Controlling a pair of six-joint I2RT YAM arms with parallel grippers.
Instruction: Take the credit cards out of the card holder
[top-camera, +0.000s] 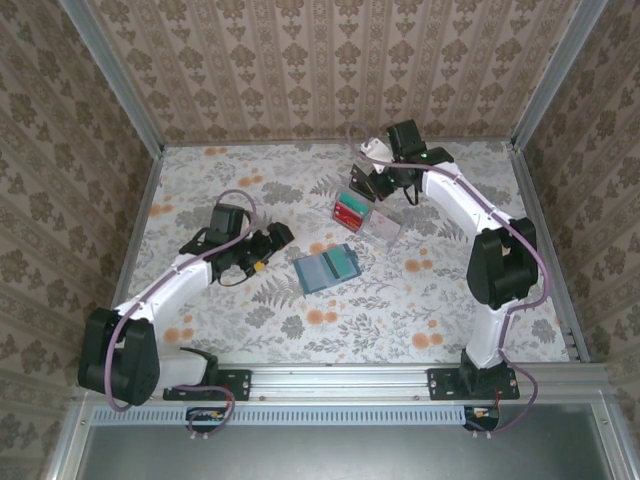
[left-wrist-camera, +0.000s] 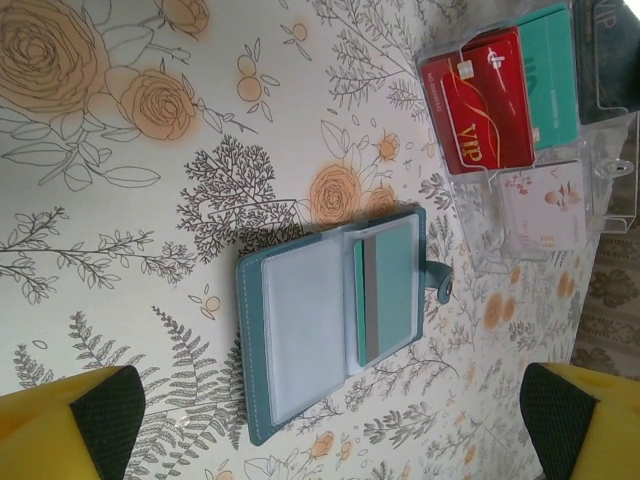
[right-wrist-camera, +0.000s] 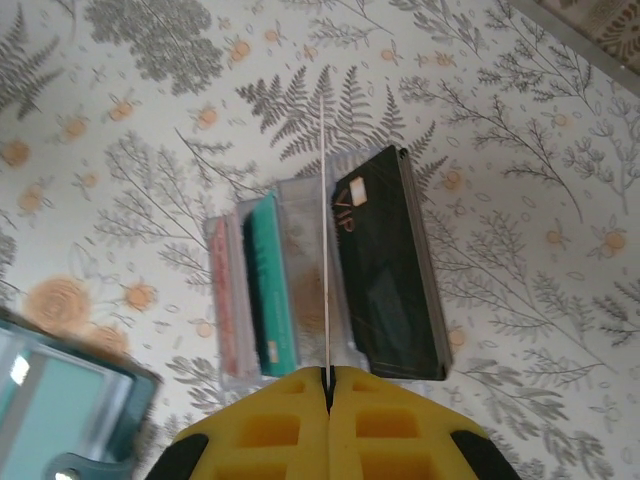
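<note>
At the centre of the right wrist view, the right gripper (right-wrist-camera: 327, 378) has its yellow pads pressed flat together on a thin card (right-wrist-camera: 325, 230), seen edge-on as a pale line rising from the jaws, colour impossible to tell from here. It hangs right over the clear box (top-camera: 383, 230), just beside the black card (right-wrist-camera: 385, 270) standing in it. Doing this well looks like lining that edge up with a free slot, lowering square, and letting go only once the card sits between the dividers, or it may tip onto the flowered table (top-camera: 250, 330). In the middle of the left wrist view the card holder (left-wrist-camera: 300, 330) lies open and flat, a teal striped card (left-wrist-camera: 390, 290) tucked in its right-hand panel. The left gripper (left-wrist-camera: 325, 425) is spread wide at the bottom corners, holding nothing, well placed to pin the bare panel while that card gets drawn out
</note>
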